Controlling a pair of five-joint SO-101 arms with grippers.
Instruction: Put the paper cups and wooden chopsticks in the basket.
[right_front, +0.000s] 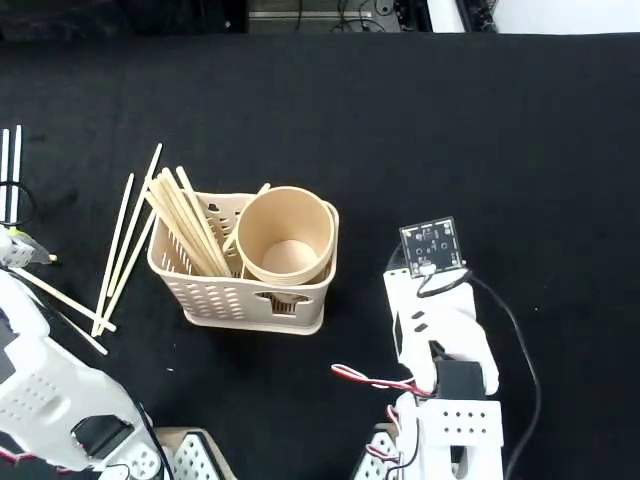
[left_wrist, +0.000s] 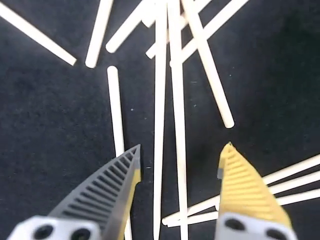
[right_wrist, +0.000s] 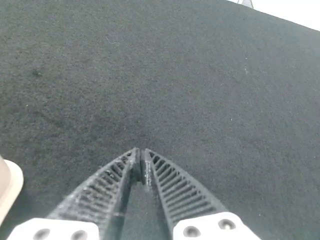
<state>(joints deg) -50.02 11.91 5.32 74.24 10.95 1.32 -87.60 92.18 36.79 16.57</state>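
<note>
One basket (right_front: 240, 298), several loose chopsticks (left_wrist: 176, 100)

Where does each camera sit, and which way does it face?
High view: fixed above the table, facing down on the basket, paper cup and loose chopsticks; left arm and right arm along the lower edge.
Left wrist view: on the left arm, facing down at the loose chopsticks; left jaws open, astride two.
Right wrist view: on the right arm, facing out over the table; right jaws shut.
Shared: high and left wrist views both show the loose chopsticks.
</note>
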